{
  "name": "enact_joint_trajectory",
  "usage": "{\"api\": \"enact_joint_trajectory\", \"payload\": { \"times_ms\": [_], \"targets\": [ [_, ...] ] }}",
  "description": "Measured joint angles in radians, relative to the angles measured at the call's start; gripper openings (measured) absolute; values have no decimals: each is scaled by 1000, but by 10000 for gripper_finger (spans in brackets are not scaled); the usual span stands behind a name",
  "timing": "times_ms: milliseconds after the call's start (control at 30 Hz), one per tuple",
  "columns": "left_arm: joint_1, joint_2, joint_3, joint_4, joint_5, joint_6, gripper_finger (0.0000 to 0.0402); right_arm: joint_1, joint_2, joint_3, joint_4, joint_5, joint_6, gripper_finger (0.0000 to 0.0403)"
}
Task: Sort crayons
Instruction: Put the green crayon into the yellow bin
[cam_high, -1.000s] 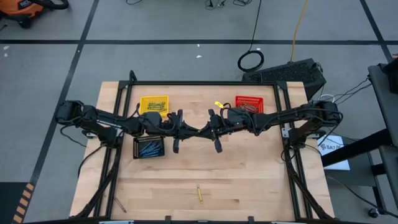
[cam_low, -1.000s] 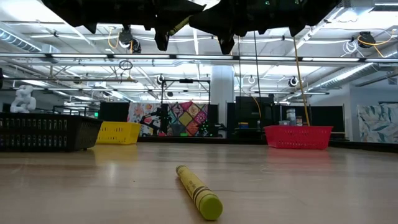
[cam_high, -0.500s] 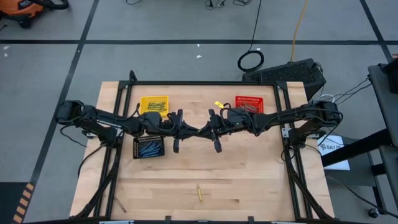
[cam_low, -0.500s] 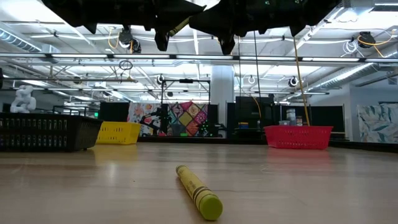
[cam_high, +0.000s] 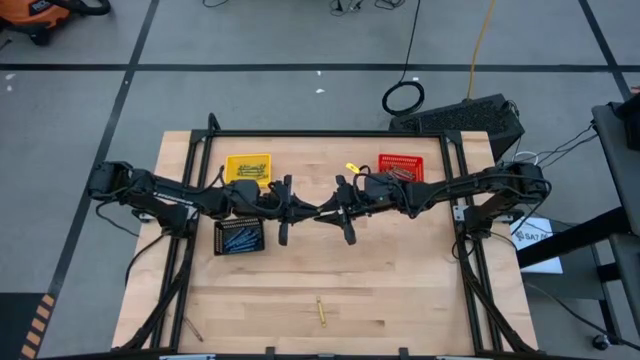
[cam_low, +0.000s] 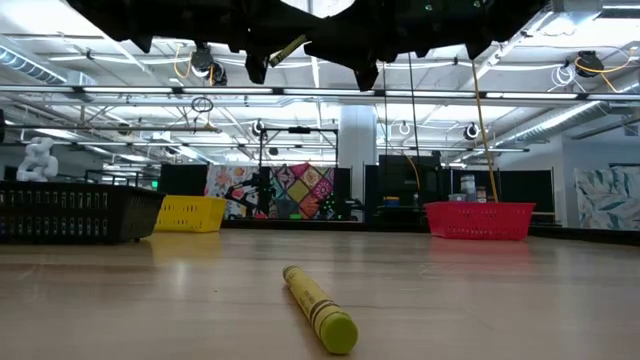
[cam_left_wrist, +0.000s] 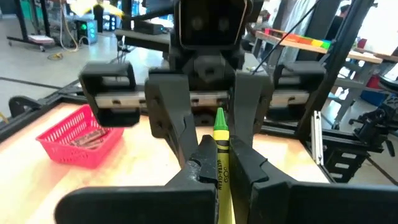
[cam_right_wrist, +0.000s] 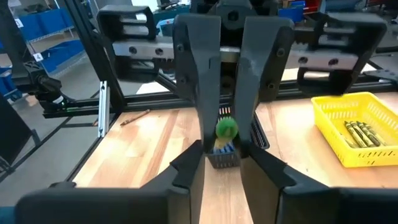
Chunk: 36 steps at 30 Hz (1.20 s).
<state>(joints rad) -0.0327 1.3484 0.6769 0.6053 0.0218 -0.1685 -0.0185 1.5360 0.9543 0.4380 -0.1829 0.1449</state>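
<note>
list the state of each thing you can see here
left tool: shut on held crayon
right tool: open, straddling the held crayon's tip
loose crayon: lying flat, untouched
yellow basket: holds crayons
black basket: holds crayons
red basket: holds crayons

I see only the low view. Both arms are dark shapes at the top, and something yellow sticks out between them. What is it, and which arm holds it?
Observer: It is a yellow crayon. The left wrist view shows the left hand shut on it.
Operator: Does the right arm grip it too?
Observer: Not any more, it seems. The right hand is open, with a finger on each side of the crayon's tip.
Operator: Is the crayon lying in front of my camera the only loose one?
Observer: No. The high view shows a brownish crayon near the table edge, on the left arm's side.
</note>
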Motion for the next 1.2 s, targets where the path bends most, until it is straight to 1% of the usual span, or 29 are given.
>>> {"api": "enact_joint_trajectory", "payload": {
  "times_ms": [67, 200, 400, 667, 800, 900, 1033, 1200],
  "targets": [
    [5, -2, 0, -4, -1, 2, 4, 0, 0, 0, -22, 0, 0, 90],
    [23, -28, 0, -78, -8, 2, 4, 0, 0, 0, -75, 0, 0, 91],
    [61, -117, 1, -357, -93, 47, 4, 0, 0, 0, -93, 0, 0, 92],
    [135, -228, 0, -701, -119, 47, 4, -1, 0, 0, -99, 0, 0, 92],
    [185, -240, 0, -882, -151, 47, 4, -1, 0, 0, -99, 0, 0, 91],
    [224, -240, 0, -978, -188, 49, 6, -1, 0, 0, -99, 0, 0, 91],
    [276, -240, 0, -1031, -235, 56, 7, -1, 0, 0, -100, 0, 0, 91],
    [360, -234, 0, -1053, -248, 108, 9, -1, 0, 0, -100, 0, 0, 91]
  ]
}}
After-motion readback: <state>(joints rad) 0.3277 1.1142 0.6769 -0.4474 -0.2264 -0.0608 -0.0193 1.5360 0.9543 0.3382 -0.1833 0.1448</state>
